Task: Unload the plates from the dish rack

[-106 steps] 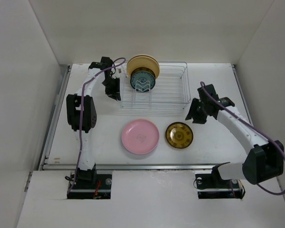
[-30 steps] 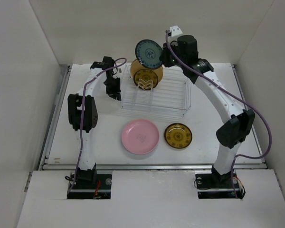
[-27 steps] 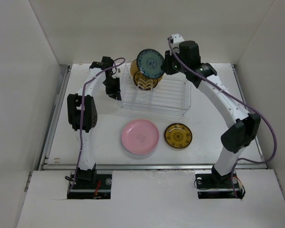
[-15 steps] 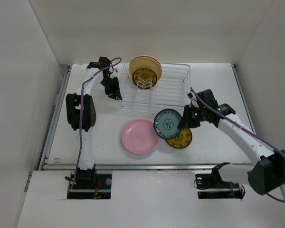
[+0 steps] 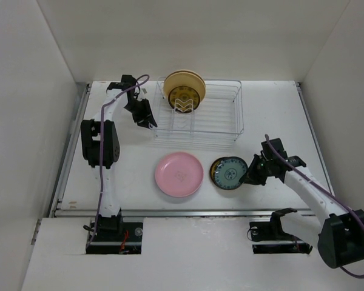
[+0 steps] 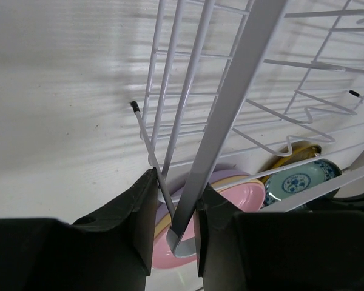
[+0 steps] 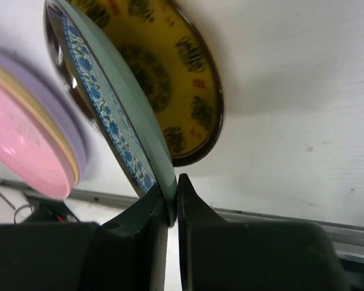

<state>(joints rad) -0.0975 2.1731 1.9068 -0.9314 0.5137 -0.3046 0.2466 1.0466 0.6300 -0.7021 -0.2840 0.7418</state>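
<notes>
My right gripper (image 5: 250, 176) is shut on the rim of a teal-green patterned plate (image 5: 230, 171). It holds the plate tilted, low over a brown-gold plate (image 5: 217, 174) that lies on the table. In the right wrist view the gripper (image 7: 171, 209) pinches the teal plate (image 7: 103, 103) above the brown-gold plate (image 7: 176, 79). My left gripper (image 5: 147, 120) is shut on the near left corner of the dish rack (image 5: 236, 112). In the left wrist view the gripper (image 6: 173, 224) clamps a rack wire (image 6: 233, 91). A cream plate (image 5: 182, 80) and a second brown-gold plate (image 5: 183, 97) stand in the rack.
A stack with a pink plate (image 5: 179, 174) on top lies on the table left of the brown-gold plate. The right wrist view shows yellow and lavender rims under the pink plate (image 7: 24, 139). White walls enclose the table on three sides.
My right arm lifted the teal plate out of the rack, carried it to the near side and lowered it over the brown-gold plate on the table. The left gripper kept its hold on the rack.
</notes>
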